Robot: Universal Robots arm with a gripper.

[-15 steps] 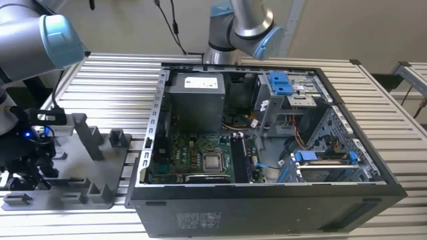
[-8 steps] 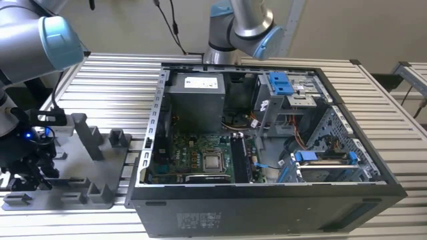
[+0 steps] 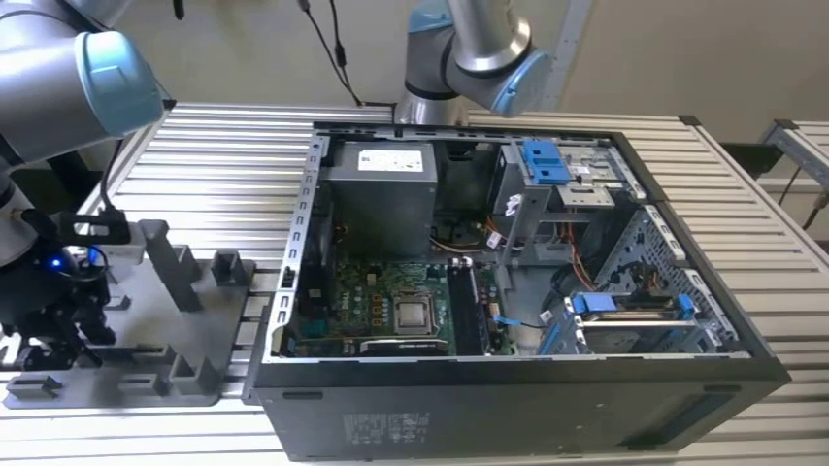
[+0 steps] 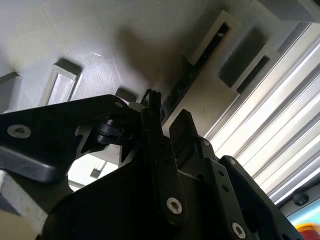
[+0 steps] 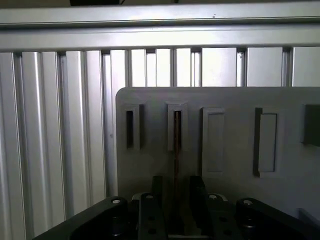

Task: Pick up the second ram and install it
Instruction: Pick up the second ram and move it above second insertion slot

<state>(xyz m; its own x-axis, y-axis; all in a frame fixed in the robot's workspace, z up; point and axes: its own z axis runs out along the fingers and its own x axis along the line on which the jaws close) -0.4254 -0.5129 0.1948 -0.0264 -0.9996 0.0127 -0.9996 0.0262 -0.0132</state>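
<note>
The second ram (image 5: 176,131) is a thin dark strip standing on edge in a narrow slot of the grey tray (image 5: 230,97). In the second wrist view the ram (image 4: 186,82) runs from its slot toward my black fingers (image 4: 151,107). My gripper (image 5: 176,192) straddles the near end of the strip, one finger on each side with a gap to each, so it is open. In the exterior view my gripper (image 3: 62,325) hangs low over the tray (image 3: 194,335) at the exterior view's left.
The open computer case (image 3: 518,388) lies to the exterior view's right of the tray, with the green motherboard (image 3: 382,301) on its floor. Grey blocks (image 3: 169,262) stand up from the tray. A second arm (image 3: 473,53) stands behind the case. The table is ribbed aluminium (image 5: 55,125).
</note>
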